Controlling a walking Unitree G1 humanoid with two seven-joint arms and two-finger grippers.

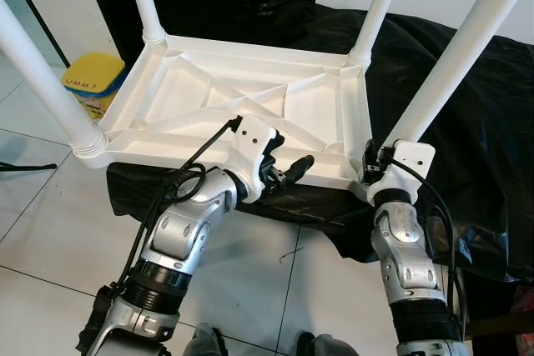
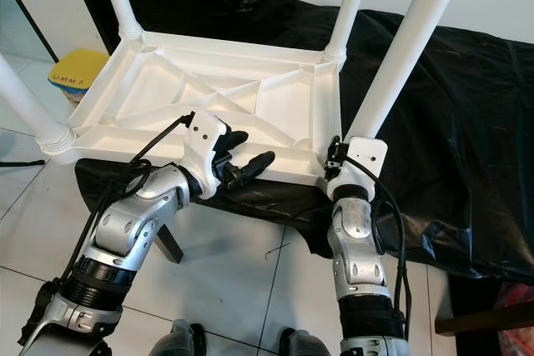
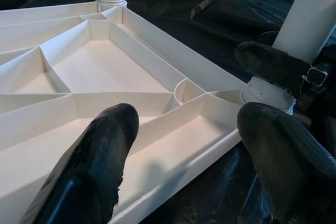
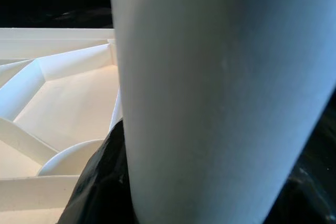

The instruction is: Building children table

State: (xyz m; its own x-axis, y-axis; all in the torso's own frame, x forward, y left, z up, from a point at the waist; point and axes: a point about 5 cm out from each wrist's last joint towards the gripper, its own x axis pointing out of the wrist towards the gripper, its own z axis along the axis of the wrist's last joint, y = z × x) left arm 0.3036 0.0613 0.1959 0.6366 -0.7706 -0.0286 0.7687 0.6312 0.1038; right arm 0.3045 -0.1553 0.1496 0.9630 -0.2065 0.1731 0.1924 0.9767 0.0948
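Right claw [image 1: 377, 164] is clamped around the base of the near-right leg [image 1: 455, 56], low by its socket, on an upturned white plastic children's table [image 1: 250, 102] lying on black sheeting [image 1: 492, 122]. Left claw [image 1: 288, 168] hovers with fingers [image 3: 100, 156] apart over the ribbed underside's near rim. All four legs stand in their corners. The table looks light and stiff, its smooth tubes slippery, so gripping low at the socket or by the rim ribs seems safest

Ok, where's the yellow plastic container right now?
The yellow plastic container sits on the tiled floor at the robot's far left, beside the upturned white plastic table, behind its near-left leg.
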